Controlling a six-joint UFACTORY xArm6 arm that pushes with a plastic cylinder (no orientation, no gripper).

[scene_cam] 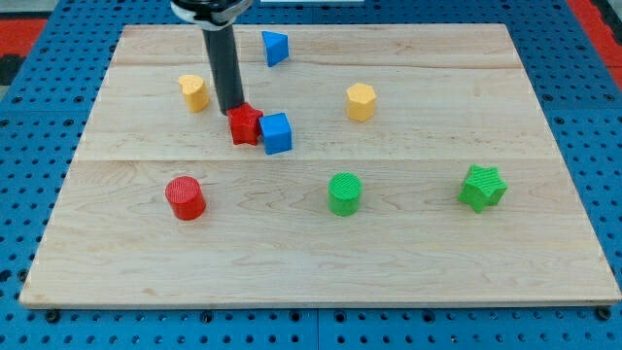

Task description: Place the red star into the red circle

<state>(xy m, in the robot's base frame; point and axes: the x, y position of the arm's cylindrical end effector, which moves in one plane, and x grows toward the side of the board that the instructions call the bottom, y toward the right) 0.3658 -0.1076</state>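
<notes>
The red star [244, 125] lies left of the board's middle, touching a blue cube [277, 133] on its right side. The red circle, a short red cylinder [184, 197], stands below and to the left of the star, well apart from it. My tip [231, 110] comes down from the view's top and rests at the star's upper left edge, touching it or nearly so.
A wooden board [321, 262] on a blue pegboard table. A yellow block [194, 92] is left of my rod. A blue triangle [275, 48] is at the top. A yellow hexagon [361, 101], a green cylinder [344, 192] and a green star [483, 188] lie to the right.
</notes>
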